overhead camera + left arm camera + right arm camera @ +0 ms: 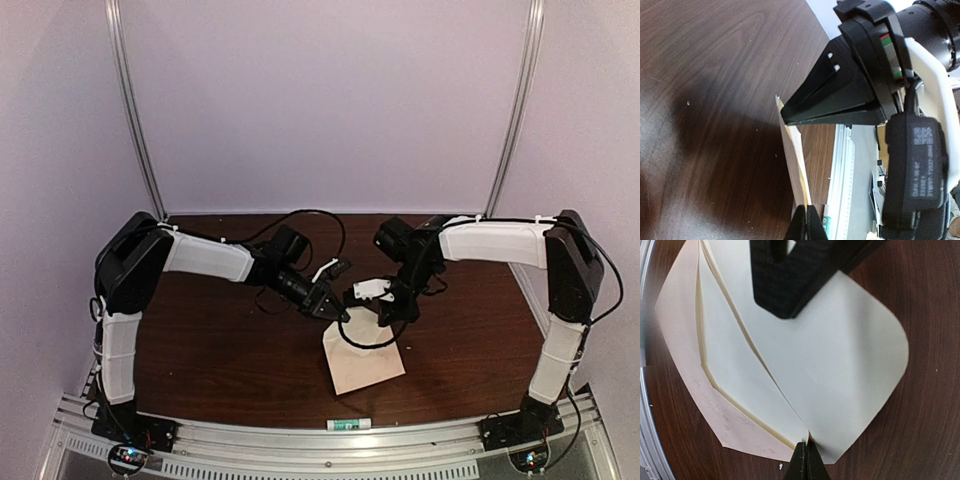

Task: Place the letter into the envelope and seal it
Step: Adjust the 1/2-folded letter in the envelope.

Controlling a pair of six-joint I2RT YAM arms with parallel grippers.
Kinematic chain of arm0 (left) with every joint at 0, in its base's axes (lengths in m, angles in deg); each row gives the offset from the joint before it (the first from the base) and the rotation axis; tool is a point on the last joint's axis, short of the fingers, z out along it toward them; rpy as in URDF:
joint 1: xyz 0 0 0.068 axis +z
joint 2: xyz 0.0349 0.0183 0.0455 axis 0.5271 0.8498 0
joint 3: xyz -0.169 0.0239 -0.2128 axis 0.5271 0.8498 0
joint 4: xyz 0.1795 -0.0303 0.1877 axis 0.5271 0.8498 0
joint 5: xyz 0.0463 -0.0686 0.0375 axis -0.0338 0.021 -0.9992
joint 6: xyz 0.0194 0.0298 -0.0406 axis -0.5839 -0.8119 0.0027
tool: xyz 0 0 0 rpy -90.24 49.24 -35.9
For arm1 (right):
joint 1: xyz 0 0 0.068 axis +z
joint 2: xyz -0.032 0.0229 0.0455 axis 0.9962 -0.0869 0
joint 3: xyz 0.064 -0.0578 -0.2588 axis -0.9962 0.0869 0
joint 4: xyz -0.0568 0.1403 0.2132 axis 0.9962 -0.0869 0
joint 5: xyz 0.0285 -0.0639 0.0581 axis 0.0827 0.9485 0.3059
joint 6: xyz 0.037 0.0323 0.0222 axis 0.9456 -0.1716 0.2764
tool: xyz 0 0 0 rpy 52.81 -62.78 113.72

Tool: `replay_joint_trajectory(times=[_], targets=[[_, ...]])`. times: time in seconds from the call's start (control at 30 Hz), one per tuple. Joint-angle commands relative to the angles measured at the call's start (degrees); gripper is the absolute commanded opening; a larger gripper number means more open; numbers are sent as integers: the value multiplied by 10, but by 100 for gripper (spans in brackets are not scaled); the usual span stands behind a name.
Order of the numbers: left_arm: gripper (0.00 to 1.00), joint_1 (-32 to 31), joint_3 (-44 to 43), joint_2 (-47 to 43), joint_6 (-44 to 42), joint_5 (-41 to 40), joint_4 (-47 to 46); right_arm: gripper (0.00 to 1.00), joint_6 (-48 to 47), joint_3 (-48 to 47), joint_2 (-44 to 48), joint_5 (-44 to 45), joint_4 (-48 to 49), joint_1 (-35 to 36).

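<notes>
- Well, both arms lean in over the middle of the dark wooden counter (220,350), their tips close together above the paper.
- The envelope (680,355) is held up off the counter, nearer the front rail (250,440) than the back wall. It is the tan sheet, with a straight edge toward the rail.
- The letter (850,355) is the paler cream sheet on top of it. It bows upward, its free side curving out over bare wood to the right.
- One long edge of the letter runs along a cream-lined seam of the envelope. I cannot tell whether any of it sits inside the pocket.
- The right fingers (805,462) are pressed together, clamped on the near corner of the letter, right where its edge meets the envelope.
- The left fingers (805,225) are together too, nipping the paper at the opposite end. It looks like the letter, though the envelope's edge runs tight beside it.
- From the left wrist the paper shows edge-on, a thin pale strip with a tan layer against it. It runs from the left fingers up to the tip of the right gripper.
- From the right wrist, the left gripper's black wedge sits over the far end of the letter.
- A black cable loops down from the right arm and hangs over the paper.
- A small white-and-green tube (347,424) lies on the rail, just in front of the envelope and apart from it.
</notes>
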Motion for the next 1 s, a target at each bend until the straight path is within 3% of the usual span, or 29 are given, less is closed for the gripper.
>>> replay_joint_trajectory(times=[0.0, 0.57, 0.73, 0.97], targets=[[0, 0, -14, -19, -17, -5, -5, 0, 6, -2, -12, 11, -26, 3], [0, 0, -12, -21, -24, -13, -4, 1, 3, -6, -14, -19, -59, 26], [0, -1, -11, -22, -29, -16, -1, 9, 8, -9, -11, 2, -60, 27], [0, -1, -11, -19, -31, -23, 5, 25, 18, -27, 60, 41, -36, 21]])
